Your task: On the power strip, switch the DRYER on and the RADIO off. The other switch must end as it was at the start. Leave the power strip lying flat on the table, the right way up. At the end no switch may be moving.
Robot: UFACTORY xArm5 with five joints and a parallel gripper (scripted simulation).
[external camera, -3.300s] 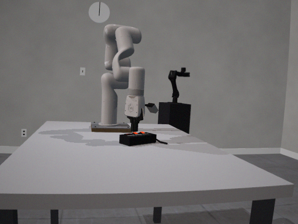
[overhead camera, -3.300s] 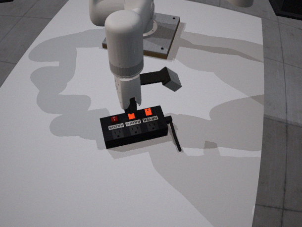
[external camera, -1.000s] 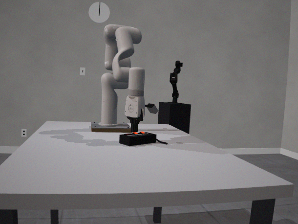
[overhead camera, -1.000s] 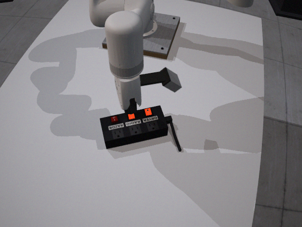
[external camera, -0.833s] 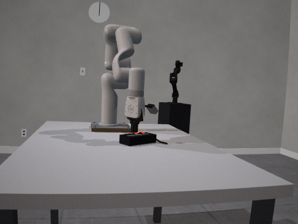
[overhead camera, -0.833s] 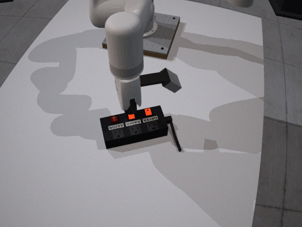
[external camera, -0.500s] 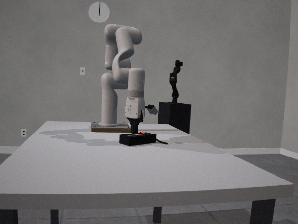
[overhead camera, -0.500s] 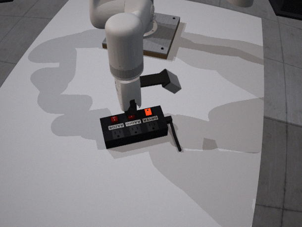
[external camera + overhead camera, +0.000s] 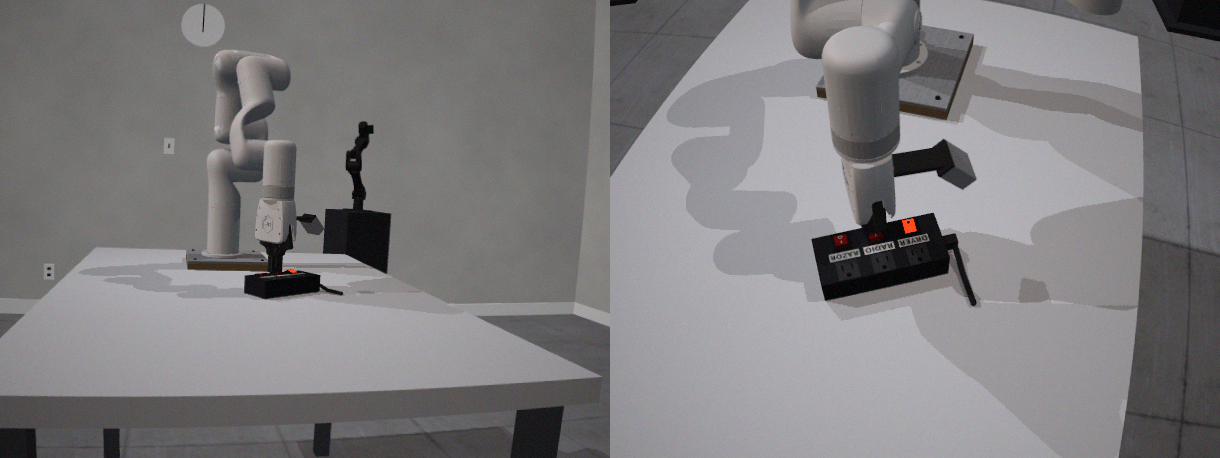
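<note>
A black power strip (image 9: 880, 256) lies flat on the white table, label side up; it also shows in the exterior view (image 9: 282, 283). It has three switches labelled RAZOR, RADIO and DRYER. The DRYER switch (image 9: 909, 226) glows bright orange. The RADIO switch (image 9: 875, 235) is dark red and unlit. The RAZOR switch (image 9: 840, 240) is dark red and unlit. My gripper (image 9: 877, 220) is shut and empty, pointing straight down with its fingertips on the far end of the RADIO switch. It also shows in the exterior view (image 9: 274, 267).
The strip's black cord stub (image 9: 964, 272) sticks out on the right. My arm's base plate (image 9: 930, 75) is bolted at the far side of the table. A black camera block (image 9: 955, 164) juts from my wrist. A dark pedestal (image 9: 356, 237) stands behind the table.
</note>
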